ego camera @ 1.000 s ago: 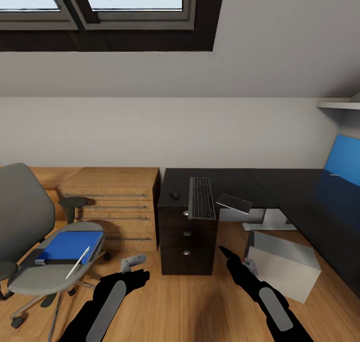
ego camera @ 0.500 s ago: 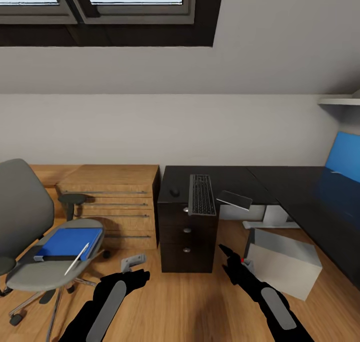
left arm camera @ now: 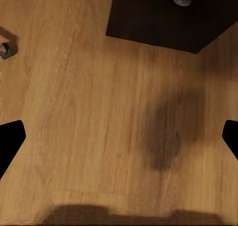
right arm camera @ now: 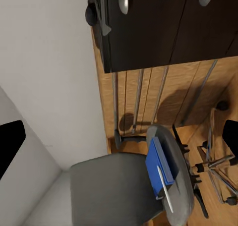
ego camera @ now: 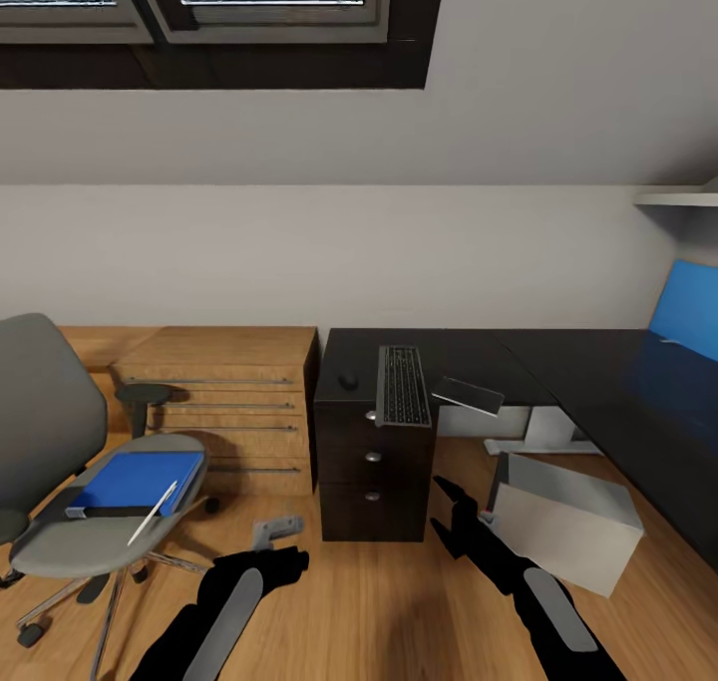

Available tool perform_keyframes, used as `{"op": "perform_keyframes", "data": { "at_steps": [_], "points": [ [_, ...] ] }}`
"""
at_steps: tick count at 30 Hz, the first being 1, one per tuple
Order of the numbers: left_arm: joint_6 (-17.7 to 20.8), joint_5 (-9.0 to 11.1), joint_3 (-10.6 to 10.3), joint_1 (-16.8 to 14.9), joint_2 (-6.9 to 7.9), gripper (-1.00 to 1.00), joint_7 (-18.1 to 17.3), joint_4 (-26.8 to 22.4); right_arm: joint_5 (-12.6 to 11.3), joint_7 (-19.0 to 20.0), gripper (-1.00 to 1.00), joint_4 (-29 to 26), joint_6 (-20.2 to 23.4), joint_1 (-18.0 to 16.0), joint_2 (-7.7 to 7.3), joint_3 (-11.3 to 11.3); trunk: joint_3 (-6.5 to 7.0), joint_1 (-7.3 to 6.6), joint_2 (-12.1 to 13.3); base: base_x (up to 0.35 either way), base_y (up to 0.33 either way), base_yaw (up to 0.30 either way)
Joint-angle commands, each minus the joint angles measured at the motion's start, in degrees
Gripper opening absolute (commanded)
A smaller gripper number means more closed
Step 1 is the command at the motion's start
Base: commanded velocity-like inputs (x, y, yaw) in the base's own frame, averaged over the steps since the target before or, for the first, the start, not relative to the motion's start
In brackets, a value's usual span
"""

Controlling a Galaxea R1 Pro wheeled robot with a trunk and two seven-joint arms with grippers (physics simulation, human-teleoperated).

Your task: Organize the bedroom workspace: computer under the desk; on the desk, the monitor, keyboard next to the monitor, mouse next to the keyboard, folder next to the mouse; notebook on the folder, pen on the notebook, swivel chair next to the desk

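Your left gripper (ego camera: 267, 551) hangs low over the wood floor (ego camera: 379, 601), fingers spread wide and empty; in the left wrist view its two black fingertips (left arm camera: 10, 139) sit at opposite edges with bare floor between. Your right gripper (ego camera: 451, 516) hovers by the drawer unit (ego camera: 371, 472) at the desk's end, fingers likewise apart, nothing between them.

The swivel chair (ego camera: 60, 442) stands well apart from the desk (ego camera: 558, 372), in front of the low wooden shelving (ego camera: 224, 402). The blue folder (ego camera: 135, 482) lies flat on the seat, with the white pen (ego camera: 152, 513) resting slantwise across its near corner. The right wrist view shows the same pair on the seat: folder (right arm camera: 159, 161), pen (right arm camera: 166, 189).

On the black desktop, the keyboard (ego camera: 403, 386) lies lengthwise over the drawer unit, its near end reaching the desk edge. The mouse (ego camera: 347, 382) sits just beside it, toward the shelving. A dark flat slab (ego camera: 467, 395) lies tilted on the keyboard's other side; you cannot tell what it is. The grey computer (ego camera: 563, 521) rests on the floor near the desk's inner corner, near your right arm.
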Motion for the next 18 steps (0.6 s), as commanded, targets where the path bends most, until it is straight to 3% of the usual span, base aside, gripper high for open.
{"op": "perform_keyframes", "data": {
  "at_steps": [1,8,12,17,18],
  "points": [
    [0.1,0.6,-0.1,0.0,0.01,1.00,0.6,0.0,-0.1,0.1,1.00,0.0,0.3,0.0,0.04,-0.1,-0.06,0.00,0.0,0.093,0.000,0.000],
    [0.0,0.6,-0.2,0.0,0.01,1.00,0.5,0.3,0.2,0.1,1.00,-0.2,-0.4,-0.1,0.05,0.0,-0.06,0.00,0.0,0.237,0.000,0.000],
    [0.0,0.7,-0.2,0.0,0.02,1.00,0.5,0.4,0.4,0.1,1.00,-0.3,-1.8,-0.1,0.05,0.0,-0.06,0.00,0.0,0.079,0.000,0.000],
    [0.0,0.7,-0.8,0.0,0.06,1.00,0.5,0.4,5.9,0.1,1.00,-0.2,-7.9,-0.1,0.21,0.1,-0.06,0.00,0.0,0.181,0.000,0.000],
    [0.0,0.7,-0.9,0.1,0.19,1.00,0.5,0.3,8.3,0.1,1.00,-0.1,-10.8,-0.1,1.41,0.1,-0.06,0.00,0.0,0.036,0.000,0.000]
  ]
}}
